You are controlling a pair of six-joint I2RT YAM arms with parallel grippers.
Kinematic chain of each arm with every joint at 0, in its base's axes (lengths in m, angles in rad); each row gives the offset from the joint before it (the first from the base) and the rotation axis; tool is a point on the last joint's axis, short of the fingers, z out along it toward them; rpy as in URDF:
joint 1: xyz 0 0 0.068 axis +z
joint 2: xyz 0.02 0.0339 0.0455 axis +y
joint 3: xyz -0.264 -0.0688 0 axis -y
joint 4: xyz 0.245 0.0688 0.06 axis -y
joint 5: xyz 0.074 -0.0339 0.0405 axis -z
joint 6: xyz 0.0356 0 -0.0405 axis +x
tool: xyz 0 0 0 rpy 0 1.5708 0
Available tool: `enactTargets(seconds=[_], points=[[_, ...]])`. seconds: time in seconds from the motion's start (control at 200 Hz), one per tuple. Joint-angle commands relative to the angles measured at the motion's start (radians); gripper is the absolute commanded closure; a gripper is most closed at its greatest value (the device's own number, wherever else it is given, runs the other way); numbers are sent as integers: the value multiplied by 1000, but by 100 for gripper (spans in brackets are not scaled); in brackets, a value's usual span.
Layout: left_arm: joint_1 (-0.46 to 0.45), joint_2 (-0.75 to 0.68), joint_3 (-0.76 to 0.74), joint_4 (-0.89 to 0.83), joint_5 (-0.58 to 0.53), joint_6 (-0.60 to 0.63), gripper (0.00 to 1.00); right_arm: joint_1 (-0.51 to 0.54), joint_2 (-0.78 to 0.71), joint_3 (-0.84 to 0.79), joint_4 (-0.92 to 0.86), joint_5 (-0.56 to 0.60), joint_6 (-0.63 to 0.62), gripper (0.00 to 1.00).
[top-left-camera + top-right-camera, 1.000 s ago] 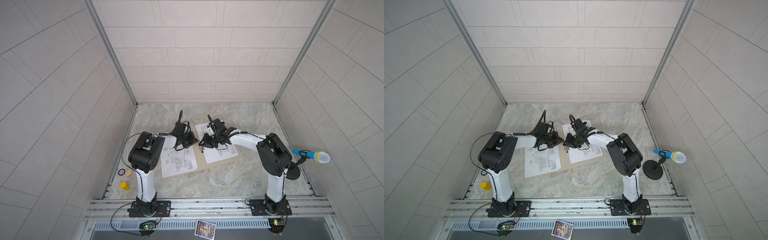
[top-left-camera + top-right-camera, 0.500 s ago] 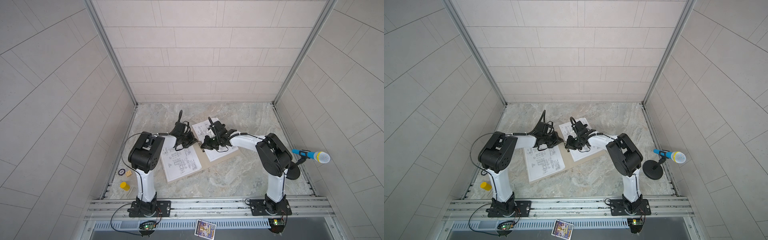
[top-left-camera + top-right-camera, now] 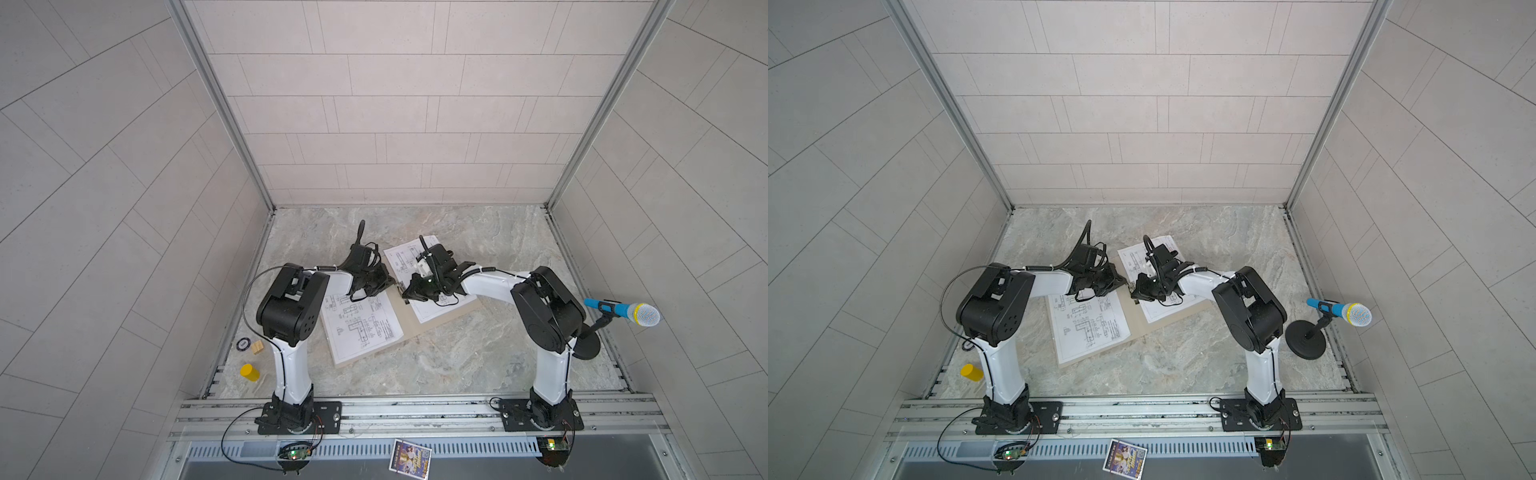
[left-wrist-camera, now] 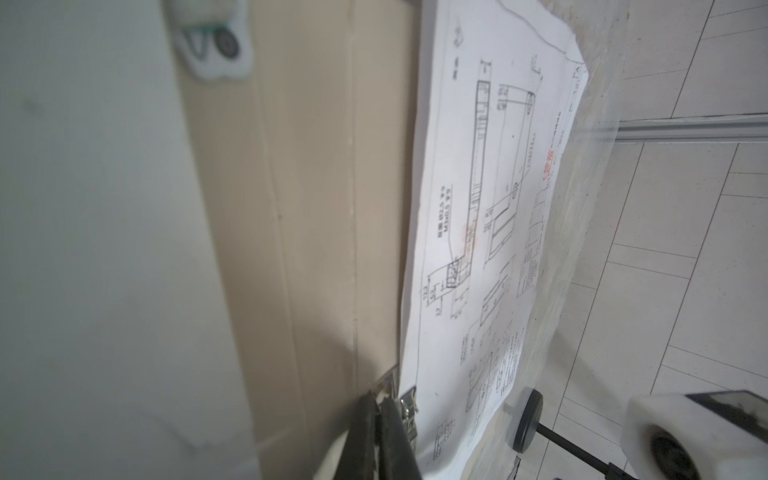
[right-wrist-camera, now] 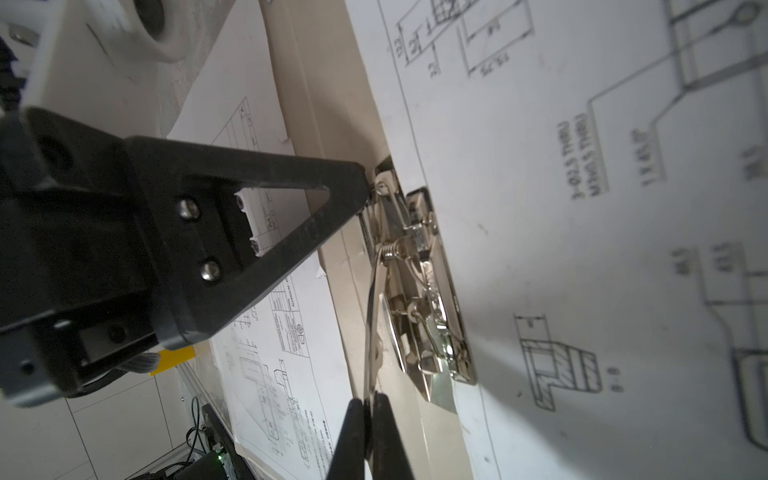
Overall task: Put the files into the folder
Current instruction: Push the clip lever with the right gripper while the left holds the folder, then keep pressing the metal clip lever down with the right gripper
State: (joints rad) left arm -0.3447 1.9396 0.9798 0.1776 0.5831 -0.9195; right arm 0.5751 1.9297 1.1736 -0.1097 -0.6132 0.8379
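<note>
The tan folder (image 3: 409, 324) (image 3: 1133, 320) lies open on the marble table, with files on both halves: one printed sheet (image 3: 361, 328) on the left half, another (image 3: 440, 309) on the right. A metal clip (image 5: 424, 291) sits along the spine. My right gripper (image 5: 368, 409) (image 3: 405, 293) is shut on the clip's thin lever. My left gripper (image 4: 378, 409) (image 3: 392, 284) is shut with its tips against the clip's (image 4: 409, 399) far end, holding nothing I can see. In the right wrist view the right sheet's (image 5: 582, 249) edge lies at the clip.
A blue microphone (image 3: 623, 309) on a black stand is at the right wall. A yellow cylinder (image 3: 249, 372), a wooden block (image 3: 257, 346) and a round disc (image 3: 242, 344) lie at the left edge. A colourful card (image 3: 410, 455) lies on the front rail.
My right gripper has closed at the clip. The folder with its sheets has turned a little, its left half swinging toward the front. The left gripper has stayed shut.
</note>
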Motion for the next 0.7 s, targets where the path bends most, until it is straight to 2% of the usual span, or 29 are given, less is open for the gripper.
enactTargets(seconds=[0.0, 0.695], points=[[-2, 33, 8, -47, -13, 43, 96, -7, 39, -52, -23, 21, -49, 100], [-2, 51, 21, -63, -20, 54, 96, -68, 112, -173, 59, 46, -76, 100]])
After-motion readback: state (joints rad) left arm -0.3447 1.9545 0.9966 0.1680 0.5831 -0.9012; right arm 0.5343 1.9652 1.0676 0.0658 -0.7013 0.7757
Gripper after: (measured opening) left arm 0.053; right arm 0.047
